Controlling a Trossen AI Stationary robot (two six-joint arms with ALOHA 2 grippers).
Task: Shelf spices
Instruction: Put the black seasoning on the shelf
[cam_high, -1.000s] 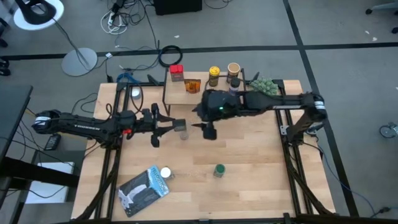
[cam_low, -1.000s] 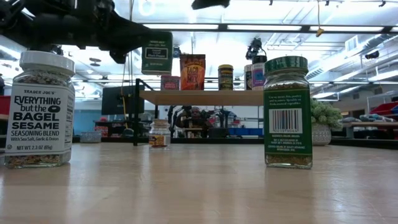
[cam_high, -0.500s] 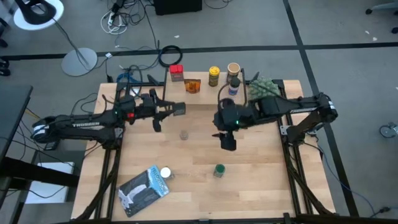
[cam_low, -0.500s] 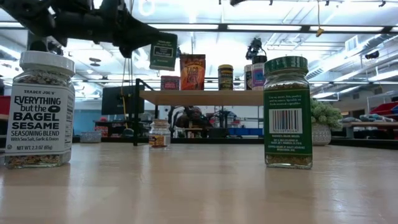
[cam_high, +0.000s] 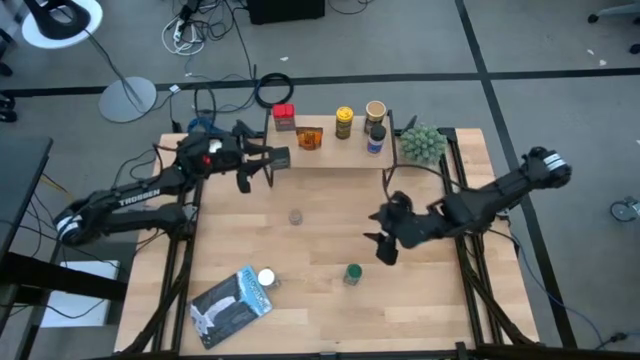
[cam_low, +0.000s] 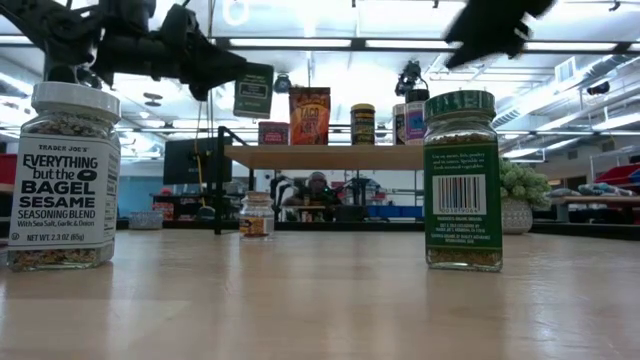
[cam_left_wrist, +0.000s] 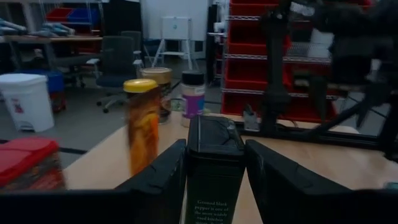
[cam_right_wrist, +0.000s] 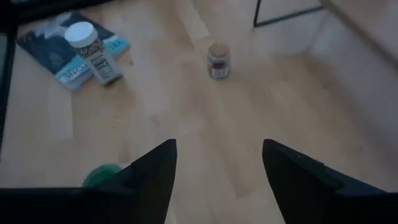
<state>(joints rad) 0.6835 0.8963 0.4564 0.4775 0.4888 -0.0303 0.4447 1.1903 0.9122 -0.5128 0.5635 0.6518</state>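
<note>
A dark rectangular pepper tin (cam_left_wrist: 213, 167) is clamped between the left gripper (cam_high: 272, 161) fingers, held in the air at the low light-wood shelf's (cam_high: 330, 152) left end (other jars stand there). The right gripper (cam_high: 385, 243), fingers spread and empty, hangs over the worktop (cam_high: 320, 300) near a green-lidded jar (cam_high: 352, 273).

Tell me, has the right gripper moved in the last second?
Yes. The right gripper pulled back from the shelf toward the green-lidded jar.
</note>
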